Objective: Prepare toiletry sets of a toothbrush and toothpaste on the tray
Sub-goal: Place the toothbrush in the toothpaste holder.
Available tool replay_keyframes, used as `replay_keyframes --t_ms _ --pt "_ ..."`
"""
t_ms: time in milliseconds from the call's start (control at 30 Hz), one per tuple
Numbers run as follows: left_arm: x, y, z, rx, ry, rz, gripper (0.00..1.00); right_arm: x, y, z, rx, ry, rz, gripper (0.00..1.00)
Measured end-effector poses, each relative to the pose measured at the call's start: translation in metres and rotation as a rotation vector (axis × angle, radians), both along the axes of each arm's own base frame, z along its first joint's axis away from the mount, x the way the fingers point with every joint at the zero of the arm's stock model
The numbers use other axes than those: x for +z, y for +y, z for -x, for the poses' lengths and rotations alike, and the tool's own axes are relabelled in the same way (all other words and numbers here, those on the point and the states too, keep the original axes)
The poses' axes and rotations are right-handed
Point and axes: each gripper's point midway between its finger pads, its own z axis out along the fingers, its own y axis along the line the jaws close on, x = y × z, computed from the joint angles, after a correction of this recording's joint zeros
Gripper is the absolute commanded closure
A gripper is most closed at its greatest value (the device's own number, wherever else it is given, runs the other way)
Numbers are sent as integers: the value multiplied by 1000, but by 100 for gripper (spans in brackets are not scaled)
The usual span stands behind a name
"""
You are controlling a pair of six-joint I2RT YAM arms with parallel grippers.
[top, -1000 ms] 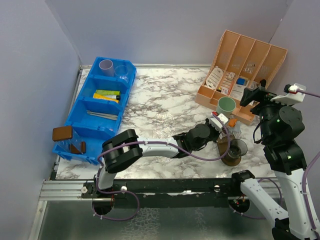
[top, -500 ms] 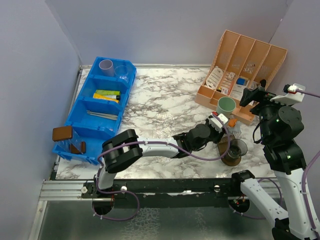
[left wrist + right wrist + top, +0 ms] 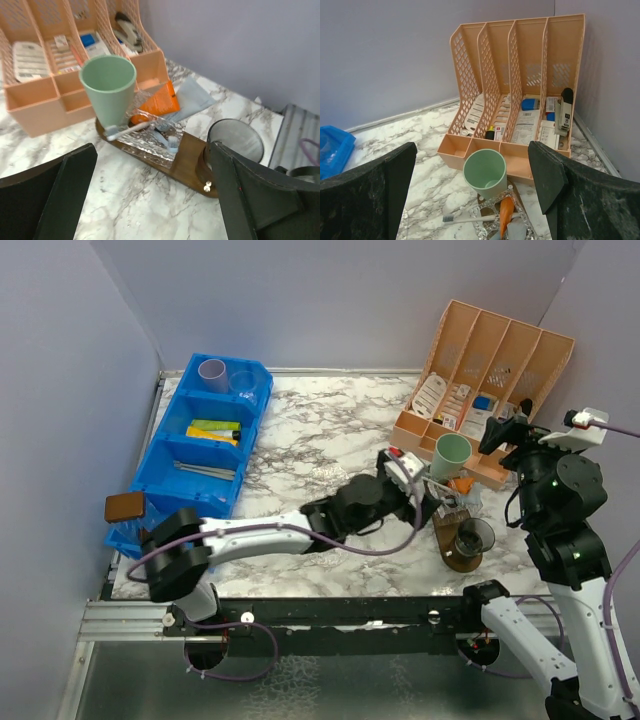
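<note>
The left tool [image 3: 150, 150] stands wide open with nothing between its fingers. It hangs well above the marbled white surface [image 3: 320, 440], just beside the oval brown wooden tray [image 3: 187, 160], and touches none of it. The right tool [image 3: 472, 147] is spread just as wide and is also empty, held well above the peach mesh file organiser [image 3: 490, 360] in the far right corner.

The tray lies near the right edge of the surface. At its far end the mint green plastic cup [image 3: 107, 85] stands upright, just in front of the organiser. At its near end is the smoky dark translucent cup [image 3: 235, 142], also upright. Between them lie a thin white toothbrush [image 3: 132, 130], an orange tube [image 3: 160, 102] and a pale blue-grey tube [image 3: 192, 97], loose in a heap over something clear and faceted (I cannot tell what it is).

Along the left edge sits a blue plastic compartment bin [image 3: 160, 475], with a lilac cup [image 3: 212, 370] in its far compartment. Plain lavender walls close in the surface on three sides.
</note>
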Motion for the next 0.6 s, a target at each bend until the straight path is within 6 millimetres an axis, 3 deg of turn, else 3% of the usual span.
replay_keyframes --t_ms 100,200,300,433,600 --pt "40 41 -4 2 6 52 1 -5 1 2 9 -5 25 5" --pt "83 108 -30 100 19 121 1 -9 2 6 22 -15 43 1" --pt "106 178 -60 252 33 145 1 -9 4 9 40 -34 47 0" --pt "100 241 -80 401 60 83 1 -11 7 7 54 -45 45 0" --pt "54 312 -127 603 168 -55 1 -15 10 -3 52 -52 42 0"
